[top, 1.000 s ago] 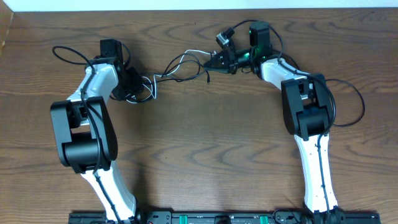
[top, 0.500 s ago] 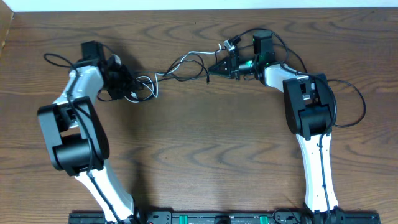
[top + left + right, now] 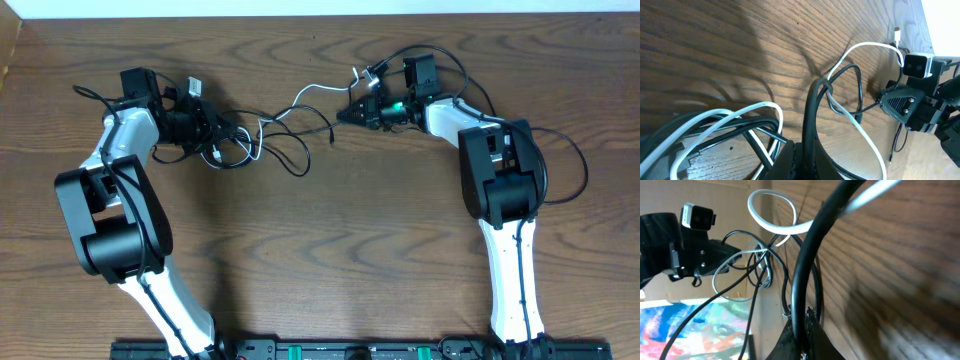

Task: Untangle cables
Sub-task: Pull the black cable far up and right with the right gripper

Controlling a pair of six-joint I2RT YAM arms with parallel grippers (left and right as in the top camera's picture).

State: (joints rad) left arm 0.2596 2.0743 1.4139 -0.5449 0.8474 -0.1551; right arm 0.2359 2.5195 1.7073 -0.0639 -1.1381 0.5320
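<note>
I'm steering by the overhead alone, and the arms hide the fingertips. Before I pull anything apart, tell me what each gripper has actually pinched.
Observer: In the left wrist view, the left gripper is shut on a black cable that rises straight out from between its fingers.
Operator: Now the right one.
Observer: In the right wrist view, the right gripper is shut on a black cord. I cannot tell whether it is the same cable.
Operator: Find me the snag.
Observer: In the left wrist view, the white cable crosses the black cable and seems to wind around it a short way beyond the left fingers.
</note>
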